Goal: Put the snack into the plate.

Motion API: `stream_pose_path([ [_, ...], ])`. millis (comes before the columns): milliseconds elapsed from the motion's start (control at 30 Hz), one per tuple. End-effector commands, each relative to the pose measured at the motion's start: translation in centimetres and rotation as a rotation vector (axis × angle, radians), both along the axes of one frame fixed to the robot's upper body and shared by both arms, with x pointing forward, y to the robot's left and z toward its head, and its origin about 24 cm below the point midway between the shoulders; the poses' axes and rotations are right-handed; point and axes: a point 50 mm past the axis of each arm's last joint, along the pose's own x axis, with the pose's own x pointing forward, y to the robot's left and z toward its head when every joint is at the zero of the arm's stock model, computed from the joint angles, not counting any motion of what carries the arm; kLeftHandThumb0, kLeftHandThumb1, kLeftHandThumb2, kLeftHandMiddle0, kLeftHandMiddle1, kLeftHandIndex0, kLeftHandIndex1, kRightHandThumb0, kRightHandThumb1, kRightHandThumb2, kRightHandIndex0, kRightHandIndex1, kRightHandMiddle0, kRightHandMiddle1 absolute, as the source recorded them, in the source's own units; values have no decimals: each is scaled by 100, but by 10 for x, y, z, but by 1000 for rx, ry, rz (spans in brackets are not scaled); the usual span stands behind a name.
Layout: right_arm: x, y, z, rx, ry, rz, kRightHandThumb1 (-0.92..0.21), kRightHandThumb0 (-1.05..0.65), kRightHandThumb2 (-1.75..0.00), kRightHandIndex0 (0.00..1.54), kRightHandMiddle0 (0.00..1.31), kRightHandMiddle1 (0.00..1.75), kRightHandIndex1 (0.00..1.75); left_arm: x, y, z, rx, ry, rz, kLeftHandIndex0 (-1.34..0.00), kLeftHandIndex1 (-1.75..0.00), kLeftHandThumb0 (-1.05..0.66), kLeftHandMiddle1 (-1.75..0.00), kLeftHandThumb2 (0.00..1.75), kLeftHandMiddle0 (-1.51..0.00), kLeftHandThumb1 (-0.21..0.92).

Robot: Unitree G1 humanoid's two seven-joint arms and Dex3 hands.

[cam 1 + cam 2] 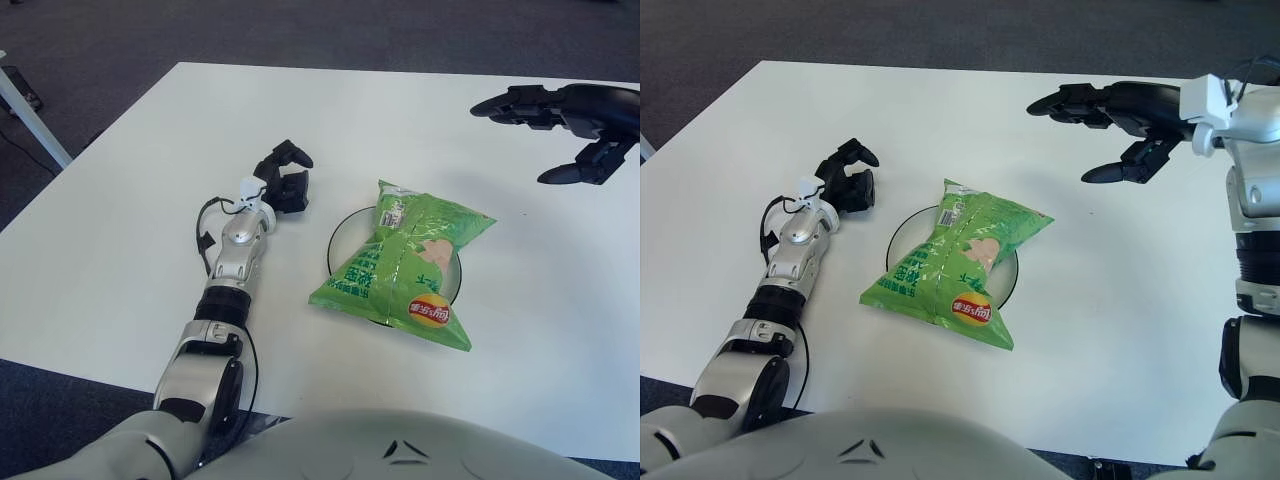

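Note:
A green Lay's snack bag (405, 265) lies flat across a dark-rimmed plate (338, 238) in the middle of the white table, covering most of it. My right hand (1110, 130) hovers above the table, up and to the right of the bag, with fingers spread and holding nothing. My left hand (283, 178) shows to the left of the plate, fingers curled and empty, apart from the bag.
The white table (120, 220) stretches wide around the plate. A grey carpet floor lies beyond its far edge. A white post (30, 115) stands off the table at the far left.

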Motion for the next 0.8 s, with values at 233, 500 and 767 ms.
stream_pose_path([
  [233, 6, -27, -48, 372, 47, -309, -59, -57, -84, 20, 0, 83, 79, -14, 3, -29, -11, 91, 27, -53, -175, -45, -175, 119, -115, 42],
  [500, 1, -32, -66, 626, 30, -567, -69, -42, -95, 25, 0, 134, 110, -14, 3, -30, 0, 98, 24, -54, -175, -45, -175, 120, -117, 41],
  [767, -9, -32, -88, 765, 35, -676, -91, -35, -55, 29, 17, 172, 127, -14, 4, -30, -12, 105, 20, -52, -175, -44, -175, 118, -113, 43],
])
